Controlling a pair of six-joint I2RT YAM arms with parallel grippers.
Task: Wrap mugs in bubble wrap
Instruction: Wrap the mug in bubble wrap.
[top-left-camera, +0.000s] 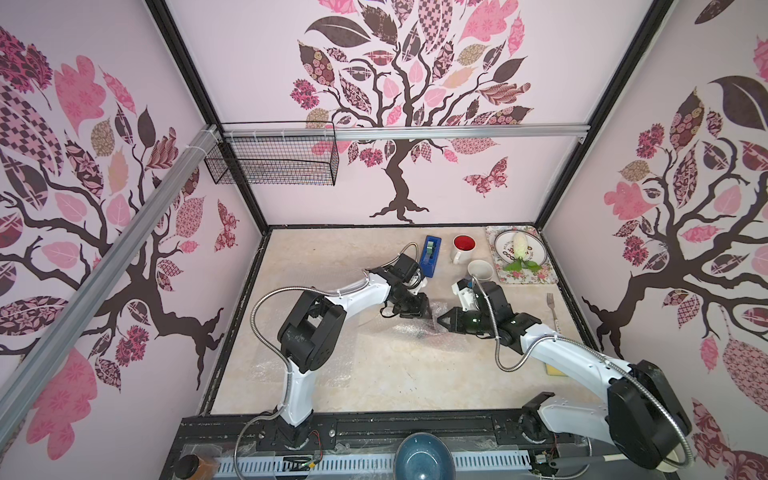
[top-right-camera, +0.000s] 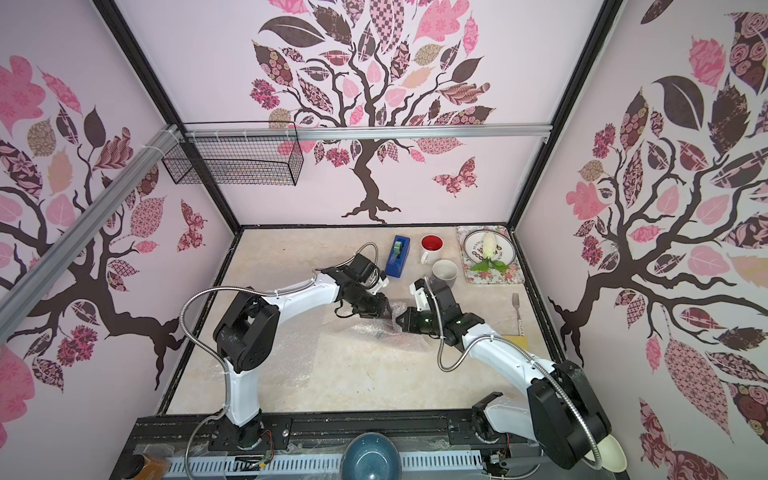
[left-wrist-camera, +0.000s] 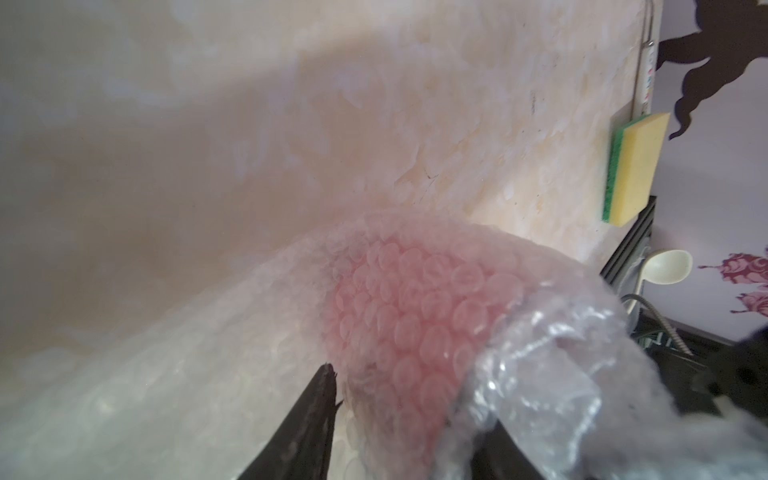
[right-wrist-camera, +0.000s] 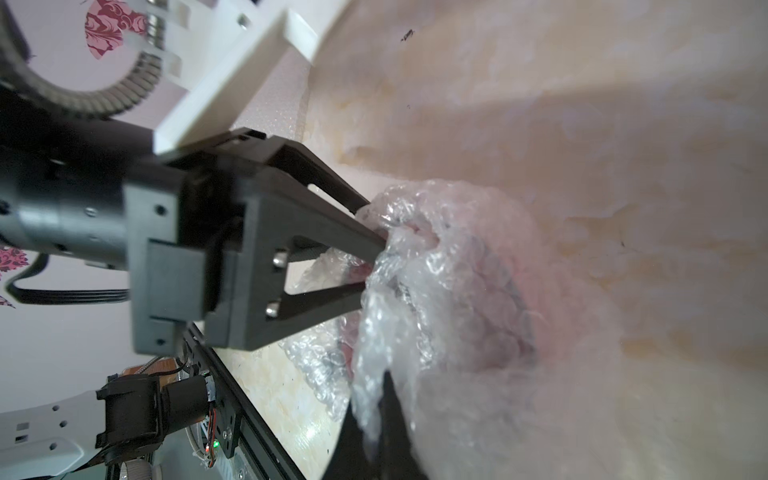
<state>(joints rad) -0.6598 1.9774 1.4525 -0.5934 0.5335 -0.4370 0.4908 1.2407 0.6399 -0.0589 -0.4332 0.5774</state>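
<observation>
Glimpsing red mug, pink through bubble wrap, held in half-spread left gripper. Lost from above beside right gripper, clamped on wrap

The fingers of the left gripper and right gripper nearly meet over crumpled bubble wrap mid-desk. Beyond stand a blue tape dispenser, a red-lined white mug and a lavender mug.

Pale pink walls carry dark tree decals with pink patterned leaves and butterflies. Black frame posts mark the corners. An aluminium rail crosses the back wall, with a black wire basket hanging from it near the back-left corner. The counter is beige, marbled and evenly lit
</observation>
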